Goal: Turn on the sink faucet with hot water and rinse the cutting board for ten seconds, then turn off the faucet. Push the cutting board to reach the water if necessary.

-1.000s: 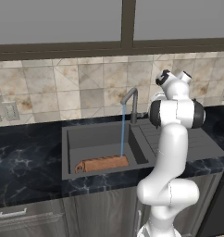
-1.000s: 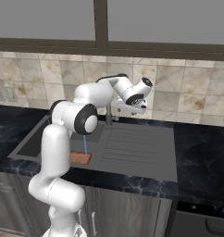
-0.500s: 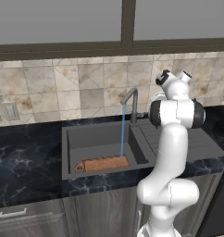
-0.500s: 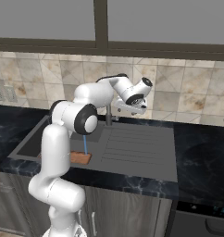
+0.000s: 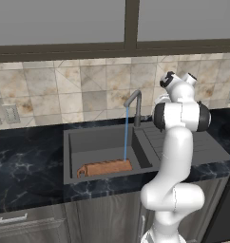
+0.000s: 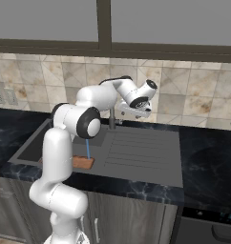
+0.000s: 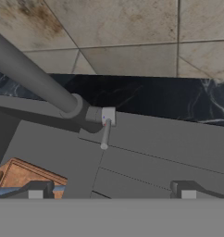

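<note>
- The sink (image 5: 100,137) is a dark grey basin set in the black counter (image 5: 26,156), with a ribbed drainboard (image 6: 136,152) on one side.
- The white arm (image 5: 176,156) rises in front of the drainboard, bends at the elbow and reaches toward the tiled wall, so the hand is held above the back edge of the sink, near the base of the sink faucet (image 5: 135,105).
- The cutting board (image 5: 105,167) lies flat at the front of the basin, and the water (image 5: 126,135) falls as a thin blue stream on its end away from the loop handle. I judge the board needs no push.
- The step in hand is, I think, the rinsing wait, and after it the closing of the tap. To do it well, the hand should stay close to the lever (image 7: 106,133) without touching it while the rinsing time runs, then move in squarely and turn it fully until the stream stops.
- The gripper (image 7: 111,190) is spread wide and holds nothing; its two tips stand well apart in the hand view, with the lever ahead of them and apart from both.
</note>
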{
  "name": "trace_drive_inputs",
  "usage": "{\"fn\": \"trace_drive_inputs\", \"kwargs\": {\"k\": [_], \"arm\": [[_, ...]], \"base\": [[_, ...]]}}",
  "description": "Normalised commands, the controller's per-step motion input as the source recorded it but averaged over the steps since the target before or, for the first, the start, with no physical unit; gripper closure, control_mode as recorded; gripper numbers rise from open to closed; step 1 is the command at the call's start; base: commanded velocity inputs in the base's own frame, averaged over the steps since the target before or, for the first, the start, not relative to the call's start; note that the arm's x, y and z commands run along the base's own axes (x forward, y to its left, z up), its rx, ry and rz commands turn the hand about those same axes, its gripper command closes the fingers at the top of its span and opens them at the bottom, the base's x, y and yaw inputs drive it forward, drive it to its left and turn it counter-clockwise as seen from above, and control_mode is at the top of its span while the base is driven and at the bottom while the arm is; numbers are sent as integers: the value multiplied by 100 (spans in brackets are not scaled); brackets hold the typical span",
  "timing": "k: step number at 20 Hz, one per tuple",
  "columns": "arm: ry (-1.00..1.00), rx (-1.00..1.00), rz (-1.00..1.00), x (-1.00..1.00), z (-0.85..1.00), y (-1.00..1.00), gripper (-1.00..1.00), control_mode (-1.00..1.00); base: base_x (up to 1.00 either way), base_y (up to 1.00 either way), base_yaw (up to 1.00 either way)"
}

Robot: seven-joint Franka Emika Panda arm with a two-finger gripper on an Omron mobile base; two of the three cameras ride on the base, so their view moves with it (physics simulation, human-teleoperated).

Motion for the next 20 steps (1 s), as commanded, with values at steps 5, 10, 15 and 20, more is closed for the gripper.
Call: {"fn": "trace_drive_inputs", "kwargs": {"k": [5,10,15,20], "arm": [[0,0,0,0,0,0,-100,-100],[0,0,0,0,0,0,-100,-100],[0,0,0,0,0,0,-100,-100],[0,0,0,15,-5,-1,-100,-100]], "base": [[0,0,0],[0,0,0],[0,0,0],[0,0,0]]}}
